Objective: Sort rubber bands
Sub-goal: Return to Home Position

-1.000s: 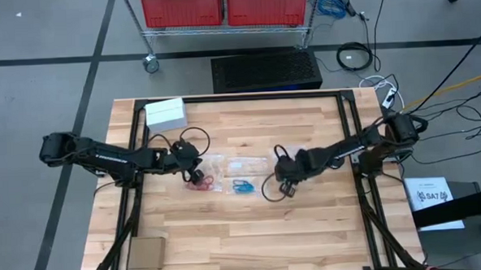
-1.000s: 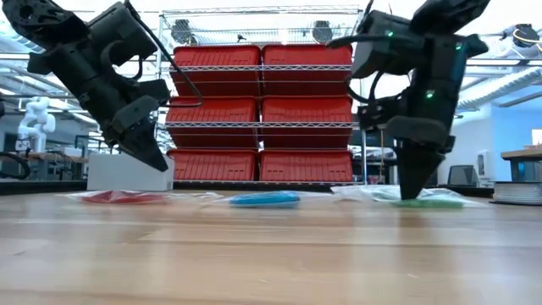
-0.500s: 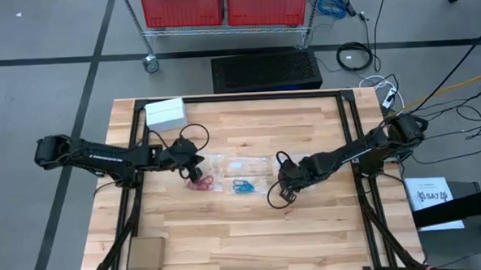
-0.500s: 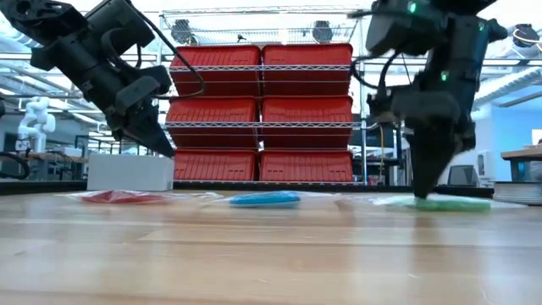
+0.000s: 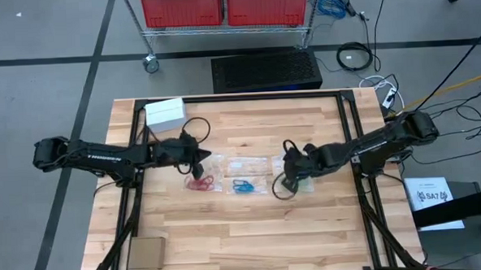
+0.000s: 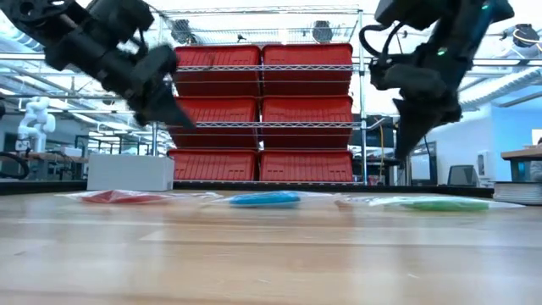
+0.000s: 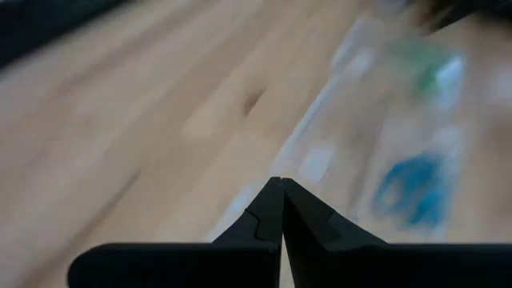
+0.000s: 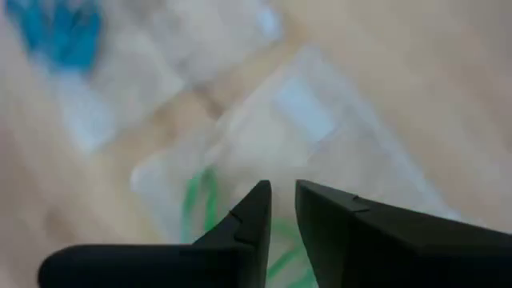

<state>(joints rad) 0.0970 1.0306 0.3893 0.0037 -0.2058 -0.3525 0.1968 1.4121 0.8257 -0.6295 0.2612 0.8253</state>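
Three small heaps of rubber bands lie on the wooden table, each on or in a clear plastic bag: red [image 5: 199, 183], blue [image 5: 243, 186] and green [image 6: 445, 204]. My left gripper [image 5: 199, 159] hangs shut above the table, just to the far side of the red bands [image 6: 118, 196], with nothing in it. My right gripper [image 8: 282, 188] hovers over the green bands [image 8: 196, 204]. Its fingers stand a narrow gap apart with nothing between them. In the low view both grippers' fingertips are well clear of the tabletop.
A white box [image 5: 165, 114] stands at the table's far left corner, and a brown card [image 5: 146, 254] lies at the near left. A black cable [image 5: 282, 188] loops off the right wrist above the table. Red bins [image 6: 258, 110] fill a shelf beyond the far edge.
Both grippers have risen off the table. My right gripper, whose tips were down at the green bands, has lifted clear, leaving the green bands on the table. My left gripper has gone up and a little toward the table's right.
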